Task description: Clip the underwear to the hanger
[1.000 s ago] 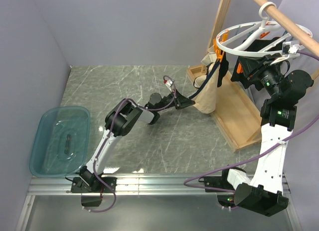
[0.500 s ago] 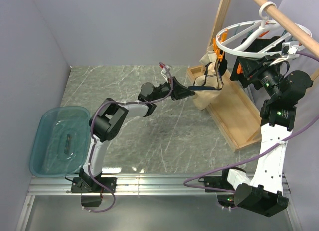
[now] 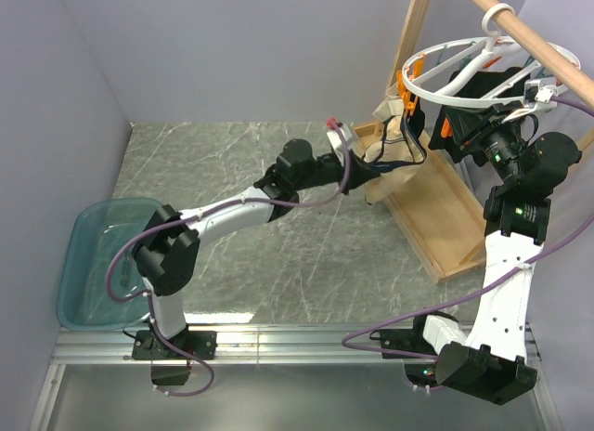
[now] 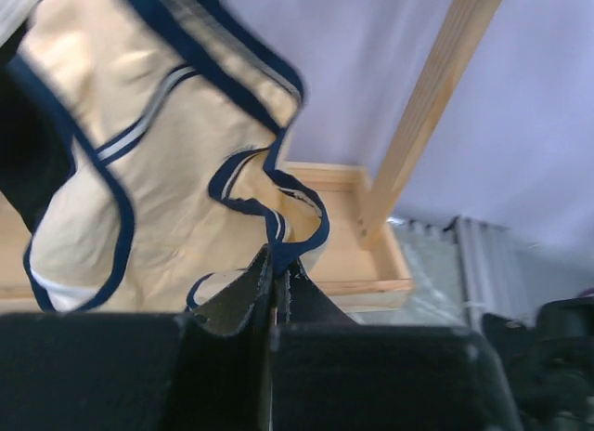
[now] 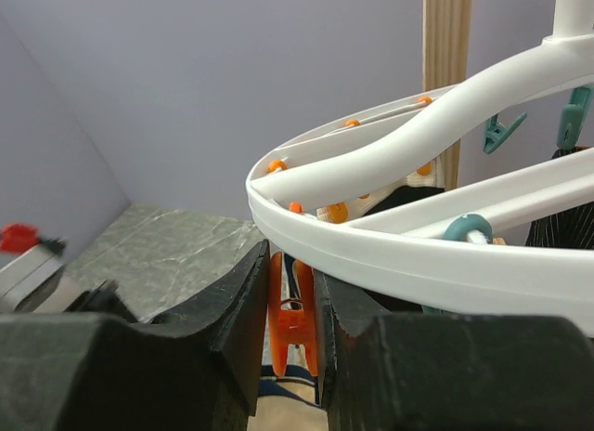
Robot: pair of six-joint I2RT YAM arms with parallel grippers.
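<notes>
Near left of bench [image 3: 306, 254]: teal tub [image 3: 111, 254], well apart from the work. Left tool [image 4: 275, 280] clenched on the navy trim of the underwear [image 4: 167, 171]. The garment is held up beside the wooden frame [image 4: 432, 106], below the hanger [image 5: 418, 254]. Right tool [image 5: 290, 287] clamped on orange clip [image 5: 290, 327] under the hanger rim. Black garment [image 5: 566, 222] hangs beyond.

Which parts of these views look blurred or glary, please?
Left wrist: the underwear smears at upper left; the left gripper pinching it is dark. Right wrist: the hanger and the orange clip in the right gripper are sharp. Top external: glare along the table's near edge.
</notes>
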